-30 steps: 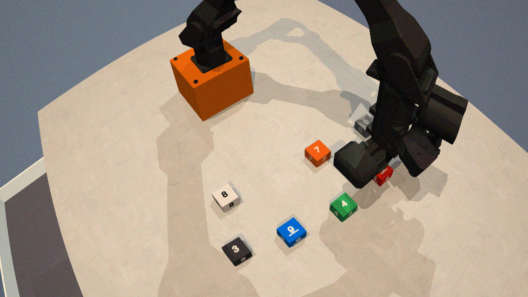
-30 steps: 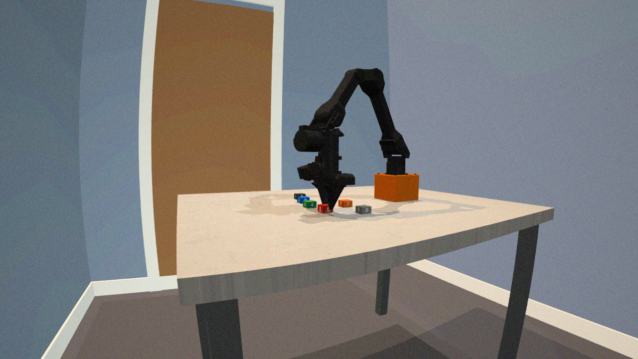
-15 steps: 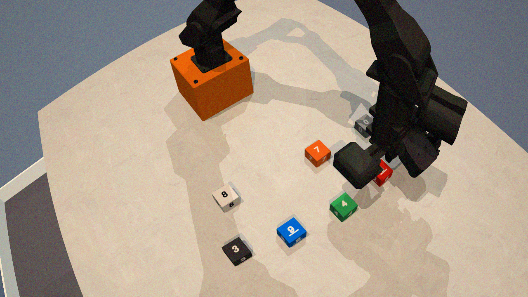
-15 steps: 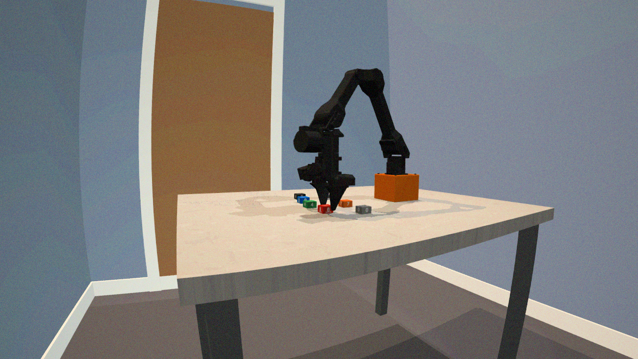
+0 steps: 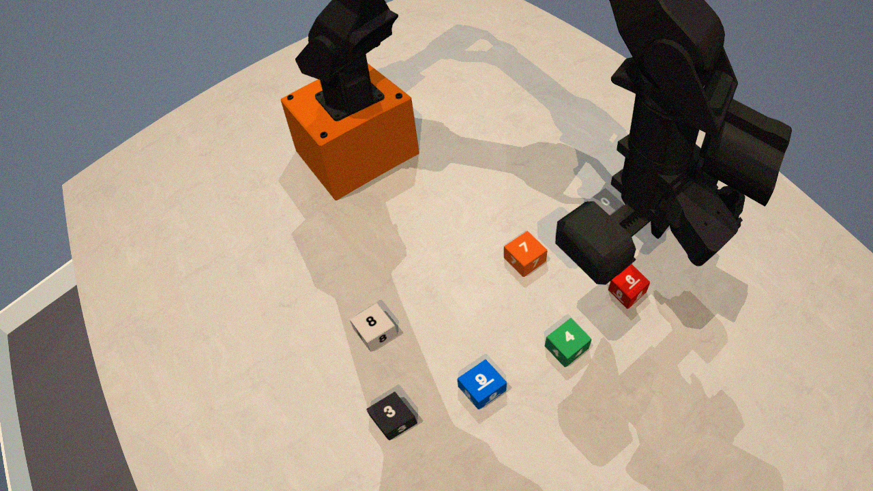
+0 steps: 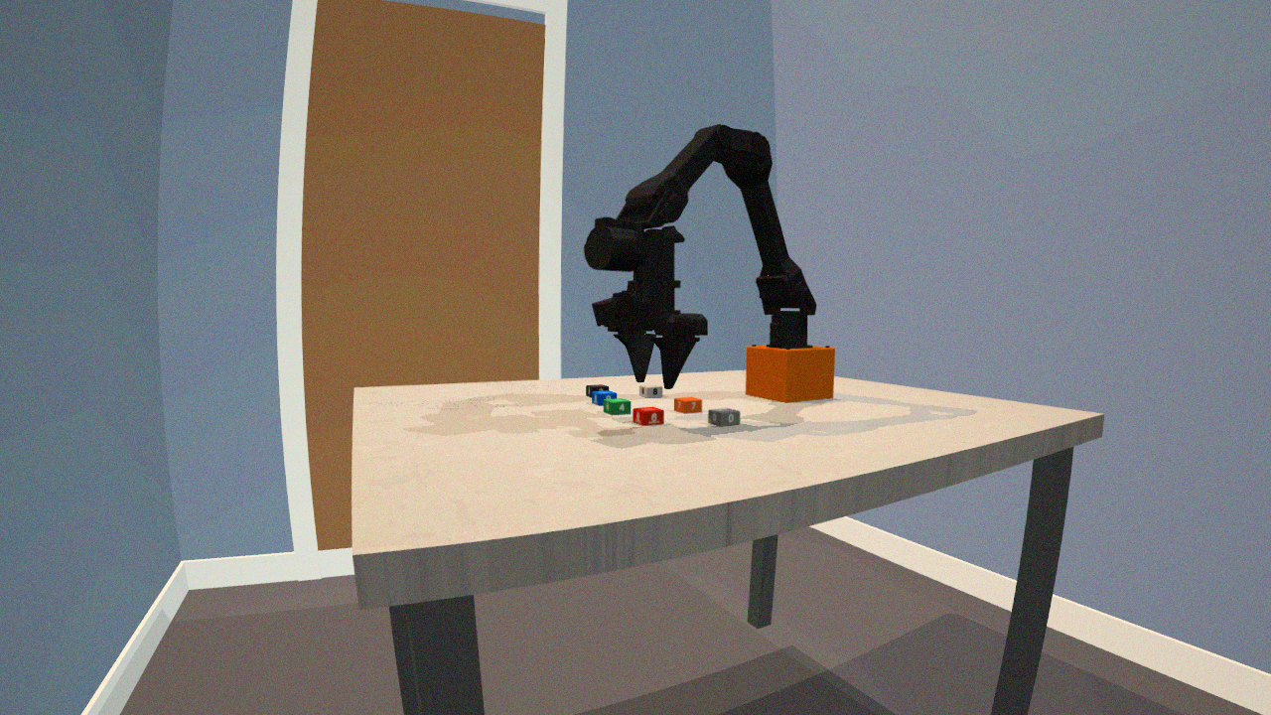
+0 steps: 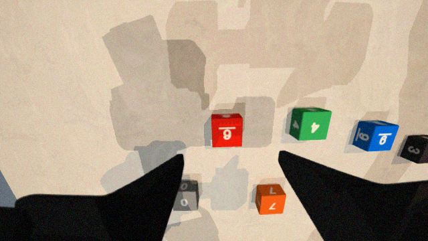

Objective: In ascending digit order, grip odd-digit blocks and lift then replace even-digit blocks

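My gripper [image 6: 653,383] [image 7: 231,157] is open and empty, raised above the table near the red 6 block [image 5: 628,288] [image 6: 647,416] [image 7: 227,130], which rests on the table. The grey 0 block [image 5: 605,201] [image 6: 724,417] [image 7: 190,197] is partly hidden by the arm and a finger. The orange 7 block [image 5: 524,253] [image 6: 687,404] [image 7: 271,199], green 4 block [image 5: 568,343] [image 6: 617,406] [image 7: 311,124], blue 9 block [image 5: 482,384] [image 6: 604,397] [image 7: 376,135] and black 3 block [image 5: 391,416] [image 7: 414,150] stand apart. The white 8 block [image 5: 373,326] [image 6: 650,391] is outside the wrist view.
The arm stands on an orange base box [image 5: 360,152] [image 6: 788,373] on the pale table [image 5: 213,262] [image 6: 497,480]. The arm's shadows fall across the table around several blocks. The green block is the red block's neighbour on the side toward the blue one.
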